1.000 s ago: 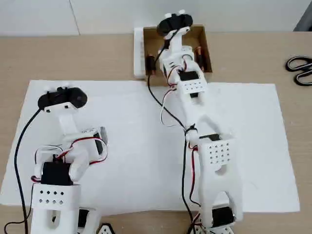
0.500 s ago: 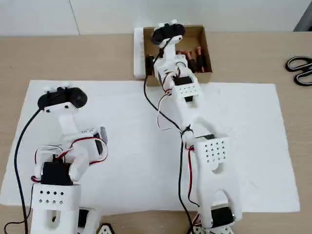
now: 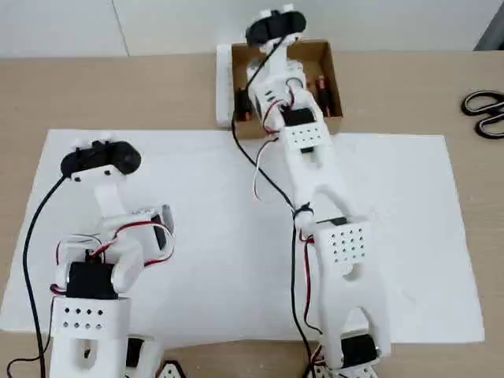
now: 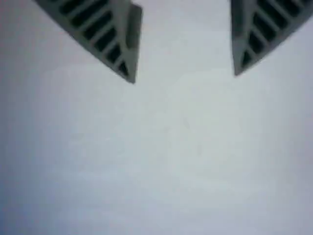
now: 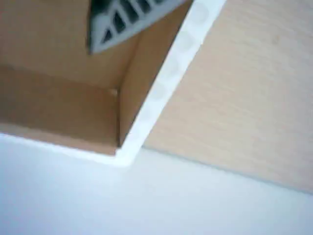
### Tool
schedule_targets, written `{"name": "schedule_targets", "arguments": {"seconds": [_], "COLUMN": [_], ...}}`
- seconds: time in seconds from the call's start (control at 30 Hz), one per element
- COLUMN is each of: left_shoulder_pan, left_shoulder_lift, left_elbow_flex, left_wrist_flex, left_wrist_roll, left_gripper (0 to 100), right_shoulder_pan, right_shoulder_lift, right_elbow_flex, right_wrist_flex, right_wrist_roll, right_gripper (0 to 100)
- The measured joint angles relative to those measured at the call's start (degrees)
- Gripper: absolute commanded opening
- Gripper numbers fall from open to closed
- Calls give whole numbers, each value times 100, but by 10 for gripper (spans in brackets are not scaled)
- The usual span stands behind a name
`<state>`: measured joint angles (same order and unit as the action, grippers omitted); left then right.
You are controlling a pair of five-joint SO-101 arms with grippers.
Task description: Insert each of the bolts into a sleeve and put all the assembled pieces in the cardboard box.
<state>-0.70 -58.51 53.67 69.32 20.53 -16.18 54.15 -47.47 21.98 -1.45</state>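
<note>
Right gripper (image 3: 276,27) still at the box (image 3: 319,53), at its 12 o'clock rim; grip state can't be told. Pieces (image 3: 321,88) lie inside, 3 o'clock side. Left gripper (image 4: 183,74) spread wide, empty, over paper (image 3: 197,205) at 9 o'clock. Likely the drop-off step; next, lift clear of the box.

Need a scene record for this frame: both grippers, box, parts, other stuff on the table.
left gripper: open, empty, above the white paper
right gripper: over the cardboard box, near an inside corner
box contents: reddish and dark pieces on the side toward the scissors; count unclear
white strip: against the box's opposite wall
scissors: on the bare table, off the paper
</note>
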Motion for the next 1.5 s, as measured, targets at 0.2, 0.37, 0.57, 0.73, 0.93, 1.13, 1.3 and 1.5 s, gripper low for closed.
{"name": "schedule_targets", "arguments": {"seconds": [0.2,0.37,0.57,0.73,0.93,1.13,1.3,1.5], "left_shoulder_pan": [0,0,0,0,0,0,-9,-9], "left_shoulder_lift": [0,0,-378,-1741,-4000,-4404,-4404,-4387], "left_elbow_flex": [-475,-958,-1125,-1020,229,721,1266,1899], "left_wrist_flex": [0,0,0,0,0,0,0,-229], "left_wrist_roll": [-18,-53,-668,-1301,-1732,-1758,-1758,-1758], "left_gripper": [123,123,123,123,123,123,123,123], "right_shoulder_pan": [0,0,0,0,492,527,554,563], "right_shoulder_lift": [-1011,-2321,-4000,-5336,-6831,-8431,-9785,-11657], "right_elbow_flex": [-1011,-1635,-2242,-2400,-1538,826,3305,6804], "right_wrist_flex": [1978,3481,5530,7165,7420,7420,7182,5284], "right_wrist_roll": [0,0,0,0,0,0,0,0], "right_gripper": [129,129,129,129,129,128,128,128]}}
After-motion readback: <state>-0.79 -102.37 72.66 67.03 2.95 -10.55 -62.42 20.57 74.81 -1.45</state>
